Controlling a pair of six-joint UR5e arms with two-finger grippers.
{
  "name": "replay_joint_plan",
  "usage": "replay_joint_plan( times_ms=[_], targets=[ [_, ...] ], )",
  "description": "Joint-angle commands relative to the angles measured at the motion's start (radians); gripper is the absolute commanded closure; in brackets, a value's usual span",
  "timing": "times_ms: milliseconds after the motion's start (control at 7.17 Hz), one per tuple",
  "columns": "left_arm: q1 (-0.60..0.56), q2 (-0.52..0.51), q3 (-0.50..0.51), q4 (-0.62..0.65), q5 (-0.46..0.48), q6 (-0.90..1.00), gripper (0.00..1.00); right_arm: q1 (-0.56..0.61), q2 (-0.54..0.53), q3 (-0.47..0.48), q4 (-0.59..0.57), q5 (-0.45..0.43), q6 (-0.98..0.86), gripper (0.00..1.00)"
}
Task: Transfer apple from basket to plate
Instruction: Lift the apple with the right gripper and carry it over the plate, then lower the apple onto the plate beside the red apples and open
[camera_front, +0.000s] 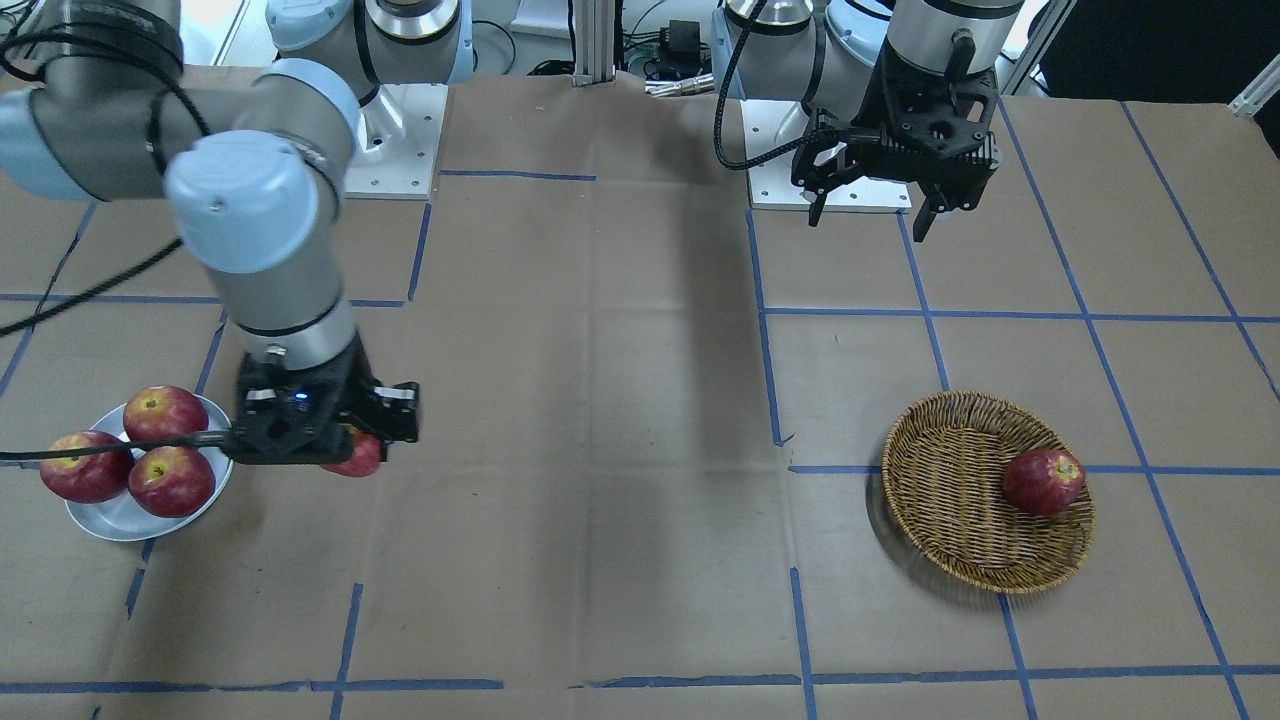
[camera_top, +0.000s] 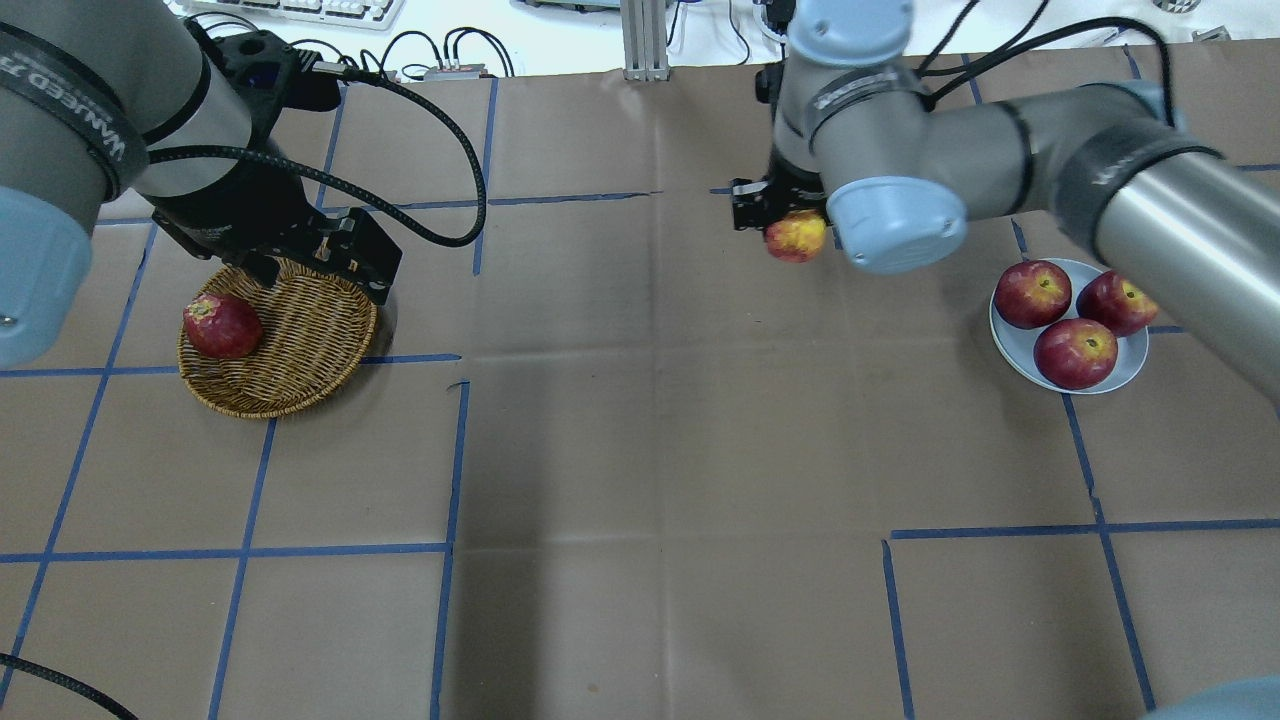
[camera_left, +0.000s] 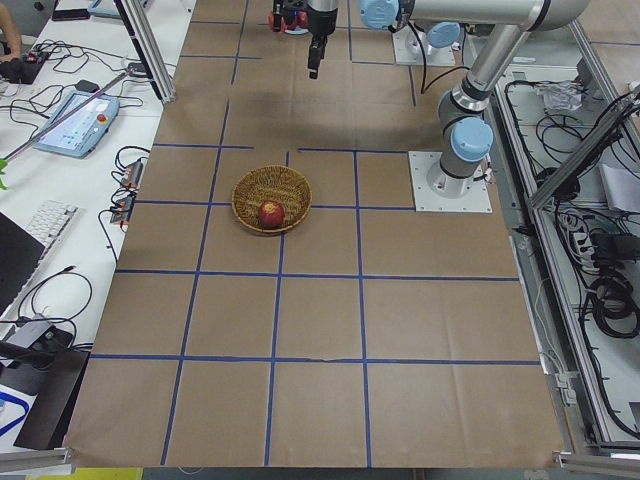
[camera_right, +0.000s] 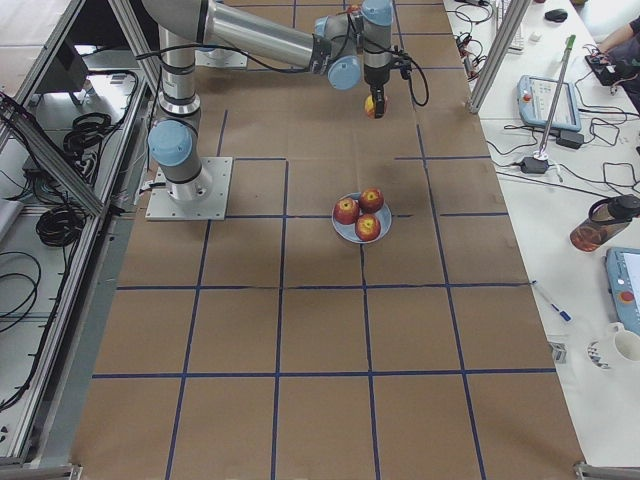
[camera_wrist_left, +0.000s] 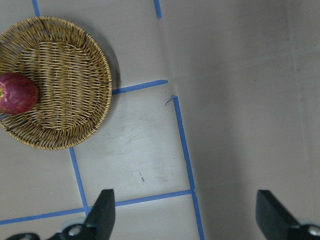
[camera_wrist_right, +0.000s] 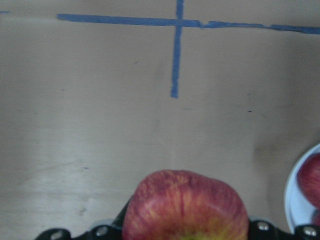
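Note:
My right gripper is shut on the apple, streaky red with a yellow patch, and holds it above the table, apart from the plate. The apple fills the bottom of the right wrist view, with the plate's rim at the right edge. The pale plate carries three dark red apples. The wicker basket holds one dark red apple. My left gripper is open and empty, raised near the basket's far edge.
Brown paper with blue tape lines covers the table. The arms' white base plates are on the robot's side. In the side views, keyboards, cables and tablets lie beyond the table's far edge.

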Motion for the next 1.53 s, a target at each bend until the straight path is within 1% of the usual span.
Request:
replay_joint_plan(
  times_ms=[0,140,419,558,698,837,1116,1395],
  targets=[
    [0.0,-0.001,0.0,0.0,0.0,0.0,0.01,-0.269,-0.05,0.103,0.015,0.014,-0.354,0.42],
    [0.0,-0.001,0.0,0.0,0.0,0.0,0.01,-0.343,-0.056,0.152,0.001,0.022,-0.461,0.43],
    [0.0,0.0,0.0,0.0,-0.002,0.0,0.01,-0.445,-0.054,0.207,-0.06,0.066,-0.591,0.43],
    [0.0,0.0,-0.002,0.0,-0.002,0.0,0.01,-0.479,-0.041,0.227,-0.115,0.079,-0.606,0.43],
    [0.0,0.0,0.0,0.0,-0.002,0.0,0.01,-0.479,-0.025,0.234,-0.181,0.077,-0.604,0.43],
    [0.0,0.0,-0.002,0.0,-0.002,0.0,0.01,-0.479,0.002,0.234,-0.187,0.079,-0.604,0.43],
    [0.0,0.0,-0.002,0.0,-0.002,0.0,0.01,-0.479,0.01,0.232,-0.189,0.082,-0.601,0.43],
    [0.0,0.0,-0.002,0.0,-0.002,0.0,0.01,-0.479,0.027,0.234,-0.223,0.109,-0.601,0.42]
  ],
)
